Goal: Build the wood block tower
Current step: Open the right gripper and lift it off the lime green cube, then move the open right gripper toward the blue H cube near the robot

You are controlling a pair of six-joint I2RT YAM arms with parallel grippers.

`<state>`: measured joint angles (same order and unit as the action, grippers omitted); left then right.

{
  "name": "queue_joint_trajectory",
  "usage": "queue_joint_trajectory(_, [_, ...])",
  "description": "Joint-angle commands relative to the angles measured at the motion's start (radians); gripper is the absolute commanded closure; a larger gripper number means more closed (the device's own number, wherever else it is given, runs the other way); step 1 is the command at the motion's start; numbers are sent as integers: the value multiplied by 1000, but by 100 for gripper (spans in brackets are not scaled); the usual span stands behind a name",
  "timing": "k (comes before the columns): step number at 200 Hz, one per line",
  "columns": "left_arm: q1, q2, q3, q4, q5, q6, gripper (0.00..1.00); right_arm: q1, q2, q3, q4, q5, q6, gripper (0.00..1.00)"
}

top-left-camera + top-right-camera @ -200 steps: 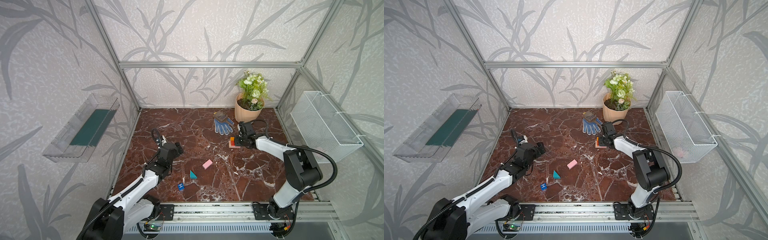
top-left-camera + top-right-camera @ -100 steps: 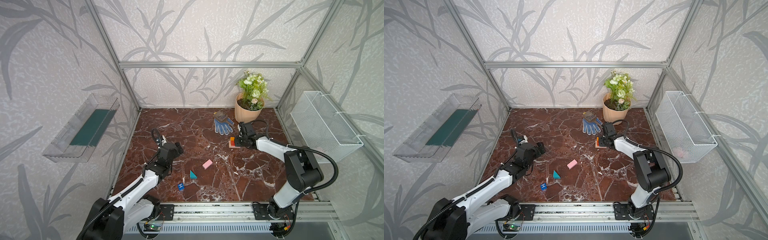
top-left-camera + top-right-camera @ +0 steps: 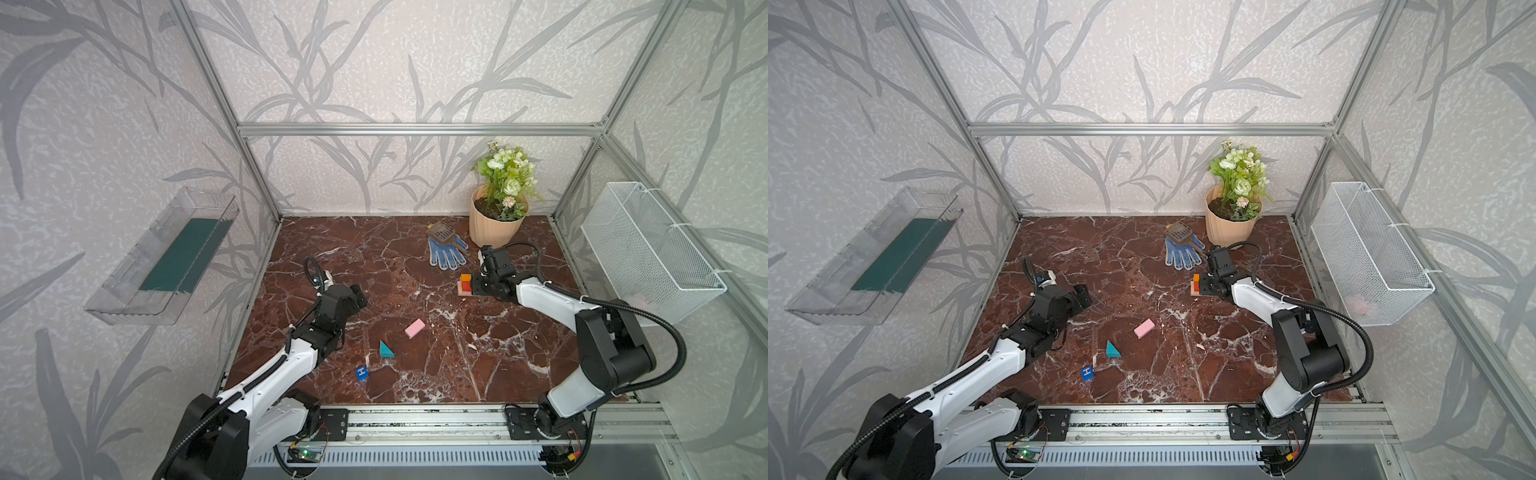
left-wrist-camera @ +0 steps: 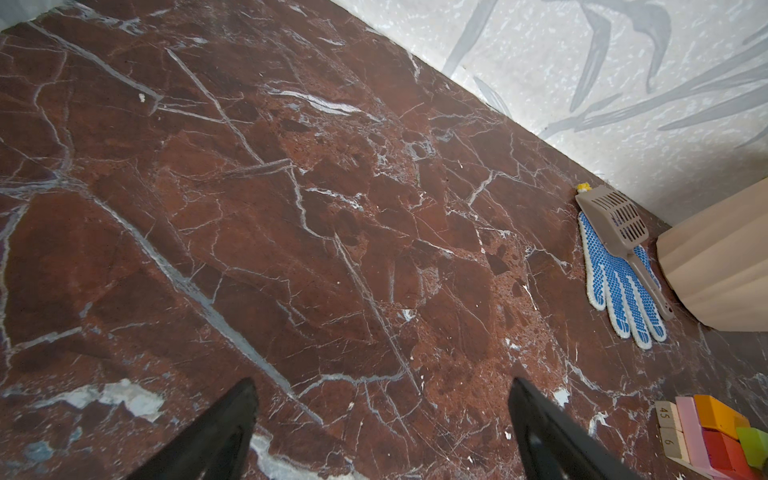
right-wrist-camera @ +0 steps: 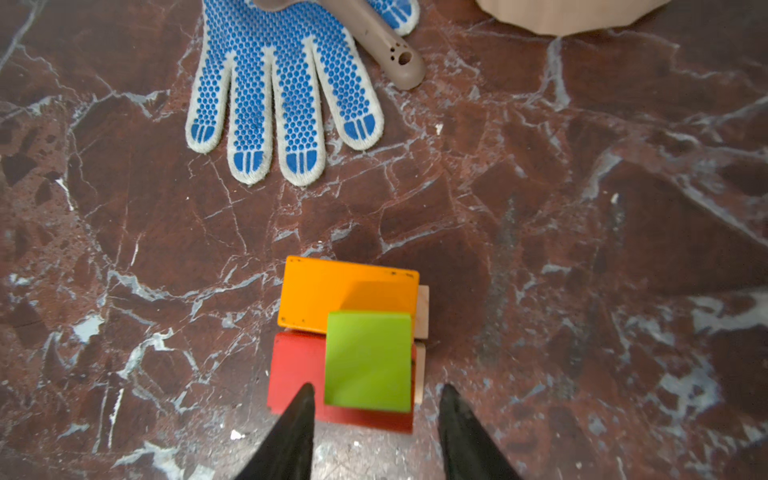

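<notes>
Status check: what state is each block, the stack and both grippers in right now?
Stack: upright, unfinished.
Lime cube: on top, not gripped.
Right gripper: open, jaws either side of that cube.
Left gripper: open, empty.
Pink block: loose, lying flat.
Teal wedge: loose, not stacked.
Blue H cube: loose, H up.

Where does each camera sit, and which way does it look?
Top views: high at the front, looking down on the marble table; left arm and right arm show.
Left wrist: on the left arm, looking across the table toward the blue glove; open left gripper shows.
Right wrist: above the tower, looking down; the open right gripper straddles the lime cube.
Shared: both wrist views catch glove and tower.
</notes>
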<state>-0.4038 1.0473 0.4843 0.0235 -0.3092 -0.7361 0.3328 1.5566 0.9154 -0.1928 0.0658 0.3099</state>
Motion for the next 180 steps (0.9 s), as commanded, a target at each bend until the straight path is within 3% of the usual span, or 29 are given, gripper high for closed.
queue_joint_trajectory(1, [5,-7,35,-26,-28,-13,5,11,-180,-43,-46,-4,27,47])
queue_joint_trajectory(19, [5,-23,29,-42,-60,-27,4,88,-366,-93,-80,25,28,38])
queue_joint_trajectory(38, [6,-49,13,-61,-116,-57,1,247,-539,-135,-117,98,49,31])
queue_joint_trajectory(63, [11,-90,0,-107,-201,-110,1,469,-629,-188,-96,157,139,29])
queue_joint_trajectory(81, [12,-116,-5,-145,-259,-141,1,635,-562,-193,-54,207,202,29])
queue_joint_trajectory(103, [15,-147,-22,-144,-291,-144,0,825,-377,-118,-27,273,207,25])
queue_joint_trajectory(139, [17,-200,-46,-120,-292,-119,0,1007,-132,90,-77,307,70,21])
queue_joint_trajectory(180, [19,-244,-81,-88,-314,-83,1,1190,-65,95,121,226,-206,24])
